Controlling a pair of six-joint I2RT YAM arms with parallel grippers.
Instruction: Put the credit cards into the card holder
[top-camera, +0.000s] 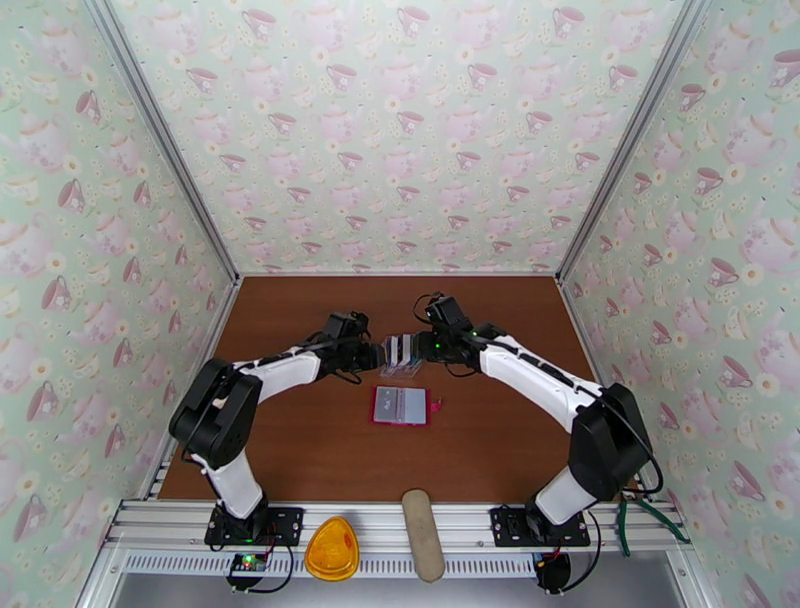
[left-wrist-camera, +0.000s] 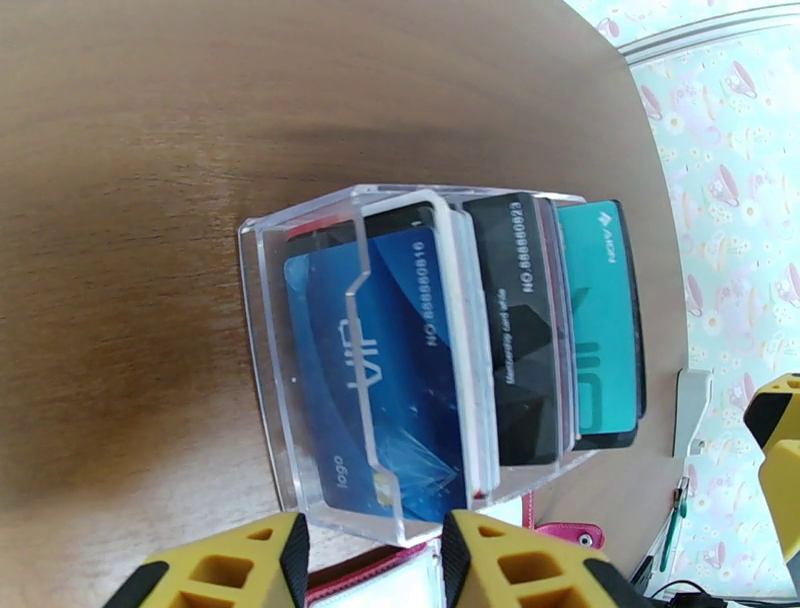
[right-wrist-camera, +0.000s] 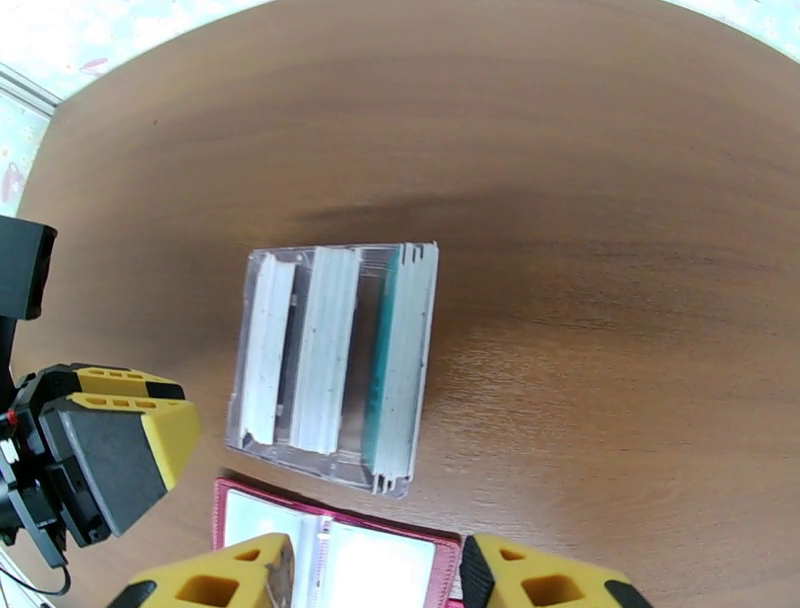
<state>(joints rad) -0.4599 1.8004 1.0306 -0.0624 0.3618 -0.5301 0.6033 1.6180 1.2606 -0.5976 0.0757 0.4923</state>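
**Q:** While both pairs of yellow fingers (left-wrist-camera: 230, 565) are in shot, how do the jaws stand?

**A:** The left gripper (left-wrist-camera: 375, 522) has its jaws partly apart with nothing clamped. The near edge of the clear plastic slotted stand (left-wrist-camera: 270, 330) sits right at its tips. The right gripper (right-wrist-camera: 375, 545) also has its jaws apart, and the gap is bare.

**Q:** Is the left one touching the stand?

**A:** Can't tell from its own wrist view. In the right wrist view a sliver of table shows between the two.

**Q:** Where are the cards?

**A:** The thin rectangular plastic credit cards (left-wrist-camera: 455, 420) stand on edge in the stand's slots. The blue card (left-wrist-camera: 390, 380) marked VIP is in front, the black card (left-wrist-camera: 520, 340) is behind it, and the teal card (left-wrist-camera: 600, 330) is at the back. Neither gripper has one.

**Q:** And the wallet?

**A:** The small red leather-like folding card holder (top-camera: 402, 406) lies opened flat on the brown wooden table (top-camera: 300, 440), pale pockets up. It is on the stand's near side, toward the arm bases, close to the stand but not touching it. Its snap tab sticks out on the right.

**Q:** How are the arms placed?

**A:** From above, the grippers face each other across the stand, left on its left and right on its right.

**Q:** Anything further out?

**A:** An orange rounded-triangle object (top-camera: 332, 550) and a beige oblong pad (top-camera: 423, 535) rest on the metal rail (top-camera: 150, 530) between the bases. The walls are teacup-patterned wallpaper (top-camera: 400, 130).
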